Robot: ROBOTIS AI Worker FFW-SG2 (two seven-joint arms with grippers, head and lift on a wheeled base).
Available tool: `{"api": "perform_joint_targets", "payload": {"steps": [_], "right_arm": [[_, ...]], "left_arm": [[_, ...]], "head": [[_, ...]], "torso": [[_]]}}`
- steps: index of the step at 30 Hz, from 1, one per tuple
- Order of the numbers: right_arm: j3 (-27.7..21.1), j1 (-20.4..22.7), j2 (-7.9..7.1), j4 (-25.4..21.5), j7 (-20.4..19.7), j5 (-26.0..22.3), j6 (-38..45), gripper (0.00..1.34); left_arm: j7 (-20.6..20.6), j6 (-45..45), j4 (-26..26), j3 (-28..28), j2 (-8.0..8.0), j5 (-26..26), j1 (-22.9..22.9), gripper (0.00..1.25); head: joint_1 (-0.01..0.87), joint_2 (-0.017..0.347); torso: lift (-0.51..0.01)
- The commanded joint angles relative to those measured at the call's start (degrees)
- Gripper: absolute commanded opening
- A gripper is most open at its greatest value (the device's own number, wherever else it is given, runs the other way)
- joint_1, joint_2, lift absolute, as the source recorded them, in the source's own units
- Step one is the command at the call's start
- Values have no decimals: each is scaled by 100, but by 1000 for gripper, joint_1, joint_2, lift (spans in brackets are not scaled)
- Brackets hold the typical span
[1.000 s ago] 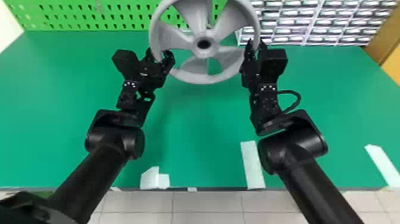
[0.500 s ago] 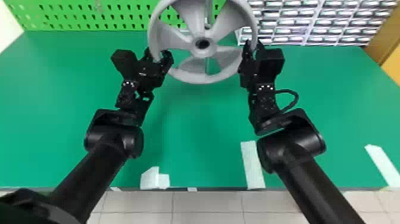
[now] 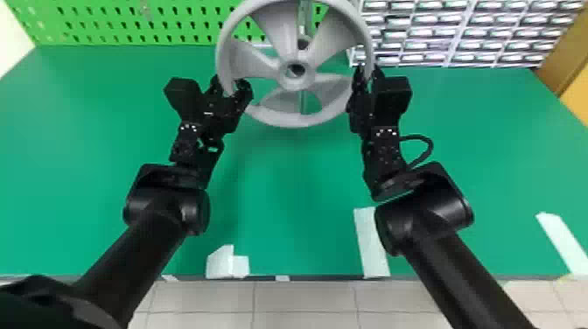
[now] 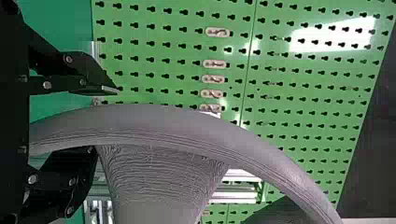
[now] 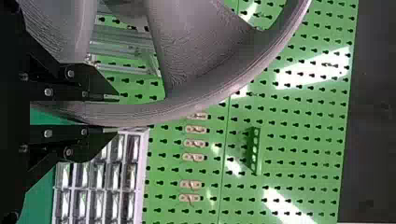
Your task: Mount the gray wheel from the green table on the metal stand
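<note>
The gray wheel (image 3: 262, 114) is held up above the green table (image 3: 280, 197), its hub hole facing the head camera. Behind it the metal stand (image 3: 305, 15) shows as an upright post with a small round part above the hub hole. At the wheel's left side my left gripper (image 3: 229, 85) has its fingers apart around the rim; in the left wrist view a gap separates one finger of the left gripper (image 4: 106, 120) from the wheel (image 4: 163, 123). My right gripper (image 3: 368, 72) grips the opposite side, and in its wrist view both fingers of the right gripper (image 5: 116, 114) close on the rim.
A green pegboard (image 3: 175, 22) rises behind the table on the left, with a rack of small drawers (image 3: 437, 33) at the back right. White tape pieces (image 3: 372, 243) lie near the table's front edge. A green bracket (image 5: 254, 151) is fixed on the pegboard.
The wheel and both grippers have shifted slightly toward the robot in the head view. The right gripper has also drifted a little to the left.
</note>
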Motion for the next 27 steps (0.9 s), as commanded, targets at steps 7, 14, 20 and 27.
{"api": "perform_joint_targets", "payload": {"steps": [7, 14, 20, 27], "right_arm": [[-59, -50, 19, 87, 0, 74, -21, 230], [-76, -129, 1, 184, 0, 118, -29, 230], [-76, -208, -16, 245, 0, 153, -29, 230], [-59, -225, -25, 280, 0, 153, -29, 230]], "left_arm": [[0, -53, 127, -13, -26, -33, -93, 393], [0, -106, 215, -13, -35, -33, -146, 393], [0, -106, 250, -39, -44, -24, -172, 393], [0, -114, 294, 14, -61, -24, -190, 393]], "head": [[867, 52], [867, 52], [867, 52], [867, 52]], "torso": [[-100], [-100], [-100], [-100]]}}
